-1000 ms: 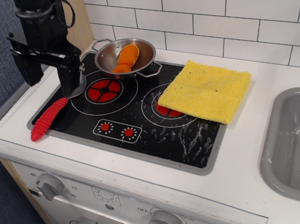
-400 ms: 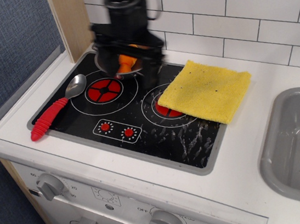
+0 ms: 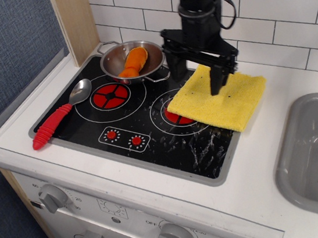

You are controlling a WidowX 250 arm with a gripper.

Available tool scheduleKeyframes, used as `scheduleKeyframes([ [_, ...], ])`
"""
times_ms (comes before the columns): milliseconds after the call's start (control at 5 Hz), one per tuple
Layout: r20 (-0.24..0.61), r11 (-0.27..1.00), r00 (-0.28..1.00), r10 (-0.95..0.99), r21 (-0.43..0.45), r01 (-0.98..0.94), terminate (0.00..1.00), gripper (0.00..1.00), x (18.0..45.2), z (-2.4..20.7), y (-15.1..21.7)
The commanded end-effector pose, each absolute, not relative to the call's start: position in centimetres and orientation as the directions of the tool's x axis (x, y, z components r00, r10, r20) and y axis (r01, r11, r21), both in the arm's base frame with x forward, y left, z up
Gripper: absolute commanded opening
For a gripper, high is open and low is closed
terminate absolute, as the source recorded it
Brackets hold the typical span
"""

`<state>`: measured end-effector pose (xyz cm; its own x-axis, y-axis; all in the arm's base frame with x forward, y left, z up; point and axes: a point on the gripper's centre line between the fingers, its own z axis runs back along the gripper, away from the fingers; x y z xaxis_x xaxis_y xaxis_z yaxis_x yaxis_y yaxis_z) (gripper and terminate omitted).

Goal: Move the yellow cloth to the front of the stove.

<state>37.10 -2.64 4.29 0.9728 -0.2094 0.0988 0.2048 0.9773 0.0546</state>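
Nearest us, the front of the stove (image 3: 168, 147) has a red spoon handle at its left. Further back, the yellow cloth (image 3: 227, 101) drapes over its right rim onto the worktop (image 3: 258, 159). We judge it soft and light; pinch near an edge. Our claw (image 3: 198, 78) hangs above it, spread and empty.

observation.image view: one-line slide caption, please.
Open hand poised over the yellow cloth, which lies across the stove's right rear edge.
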Motion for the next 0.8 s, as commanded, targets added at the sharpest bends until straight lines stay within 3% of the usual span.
scheduleKeyframes([
  [0,0.125,0.964,0.956,-0.264,0.075,0.257,0.0,1.0,38.8,4.0,-3.7],
  [200,0.094,0.963,0.959,-0.266,0.062,0.261,0.0,1.0,37.9,2.3,-3.5],
  [600,0.011,0.948,0.952,-0.305,0.102,0.303,0.0,1.0,32.2,0.9,-2.3],
])
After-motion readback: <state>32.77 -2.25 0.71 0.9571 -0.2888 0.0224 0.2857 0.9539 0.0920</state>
